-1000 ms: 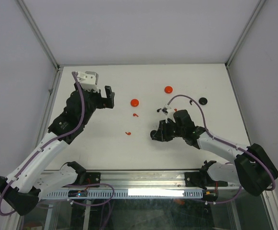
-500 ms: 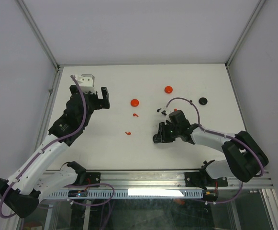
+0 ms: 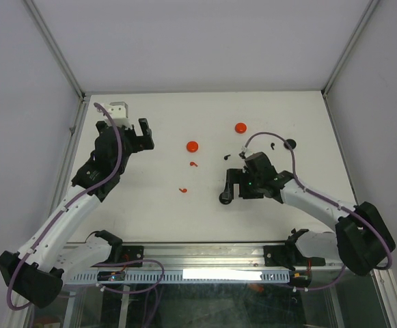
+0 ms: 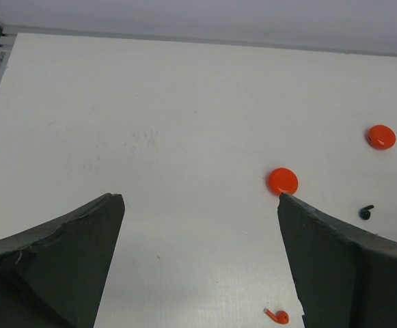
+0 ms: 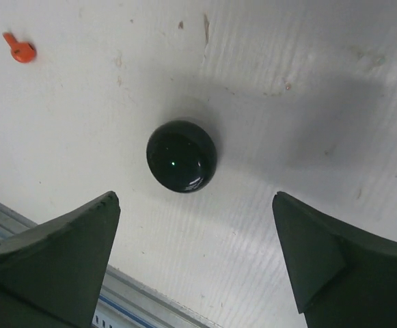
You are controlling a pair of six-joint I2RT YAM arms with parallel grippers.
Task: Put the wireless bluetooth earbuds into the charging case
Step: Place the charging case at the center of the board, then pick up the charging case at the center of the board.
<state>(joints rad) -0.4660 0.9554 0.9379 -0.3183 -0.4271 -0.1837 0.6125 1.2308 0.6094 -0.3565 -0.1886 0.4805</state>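
White tabletop, boxed in by pale walls, lay under both my arms. On it I could pick out four earbuds from above. The first red earbud (image 3: 193, 164) lay near the table's middle, with the second red earbud (image 3: 183, 190) near it at its 7 o'clock. The near black earbud (image 3: 227, 158) lay at the first one's 3 o'clock. The far black earbud (image 3: 272, 145) lay farther out the same way, just beside a matte black disc (image 3: 290, 143). All four lay loose on the surface, apart from one another.

A glossy black disc (image 5: 182, 166) sat at 4 o'clock of the second red earbud. My right gripper (image 5: 195, 196) hung over this disc with its jaws spread wide and nothing in them. In the right wrist view the disc showed in the gap ahead of the fingertips, touching neither finger. The second red earbud showed far off at the disc's 10 o'clock.

A near red disc (image 3: 192, 146) lay just at 12 o'clock of the first red earbud, and a far red disc (image 3: 240, 128) lay at that disc's 2 o'clock.

My left gripper (image 4: 199, 198) was out at 9 o'clock of the near red disc, well apart from it. Its jaws were fully spread and held nothing. In the left wrist view that disc sat just off the tip of the right-hand finger (image 4: 341, 266).
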